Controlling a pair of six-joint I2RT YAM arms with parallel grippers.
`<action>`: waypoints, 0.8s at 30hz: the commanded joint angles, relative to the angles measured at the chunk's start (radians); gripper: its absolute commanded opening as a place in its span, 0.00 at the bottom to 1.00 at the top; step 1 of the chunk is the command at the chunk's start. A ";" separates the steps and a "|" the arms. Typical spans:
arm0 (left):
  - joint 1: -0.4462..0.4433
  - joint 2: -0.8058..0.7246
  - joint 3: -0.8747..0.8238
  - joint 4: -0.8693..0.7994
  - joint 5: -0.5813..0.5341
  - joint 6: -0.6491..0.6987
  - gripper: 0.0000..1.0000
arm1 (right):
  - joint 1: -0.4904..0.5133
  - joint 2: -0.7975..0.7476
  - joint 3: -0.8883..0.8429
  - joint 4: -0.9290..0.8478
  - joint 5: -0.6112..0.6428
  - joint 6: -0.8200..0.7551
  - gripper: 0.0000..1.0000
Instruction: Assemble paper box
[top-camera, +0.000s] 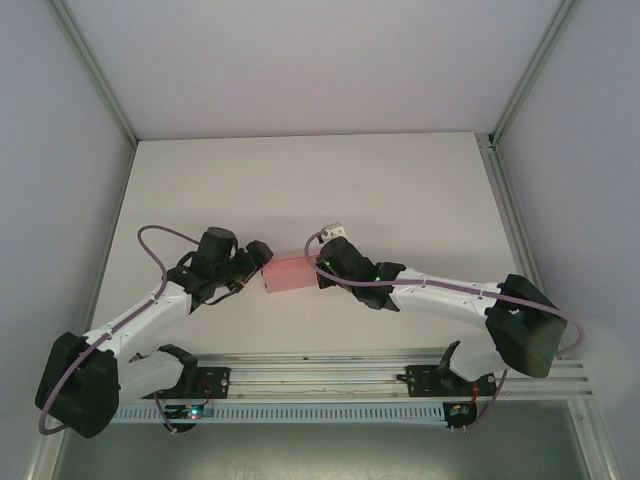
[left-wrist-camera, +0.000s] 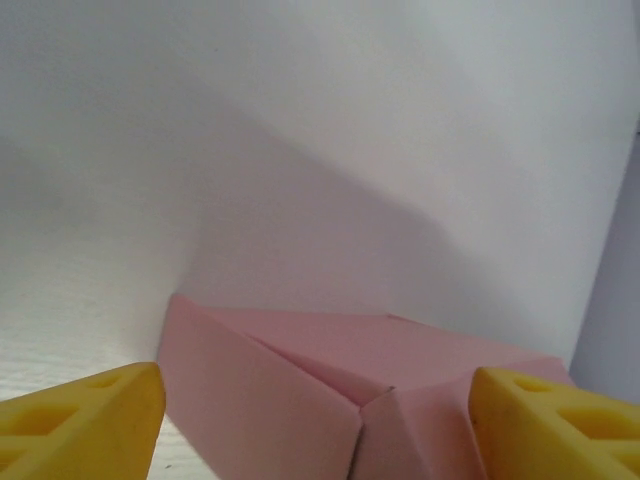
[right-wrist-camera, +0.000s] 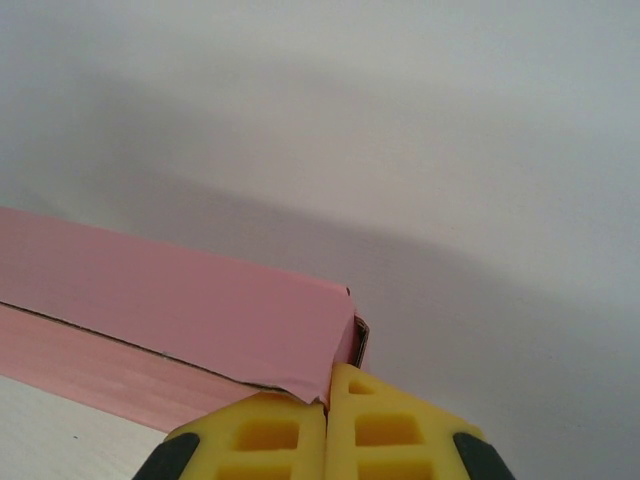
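The pink paper box lies folded into a small rectangular shape on the white table, between the two arms. My left gripper sits at its left end, open, with the yellow fingers spread either side of the box's corner. My right gripper is at the box's right end, shut on a thin edge of the box's top flap; its yellow fingertips pinch the card at the corner.
The white table stretches away behind the box. Grey enclosure walls with aluminium posts stand at left and right. The arms' mounting rail runs along the near edge.
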 joint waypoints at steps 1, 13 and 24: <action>0.007 -0.003 -0.052 0.075 0.005 -0.040 0.71 | 0.025 0.071 -0.085 -0.271 -0.116 0.022 0.00; -0.022 0.000 -0.151 0.123 -0.070 0.029 0.35 | -0.026 -0.060 -0.087 -0.145 -0.339 -0.113 0.28; -0.057 -0.046 -0.216 0.159 -0.102 0.071 0.32 | -0.128 -0.187 -0.108 -0.068 -0.464 -0.174 0.64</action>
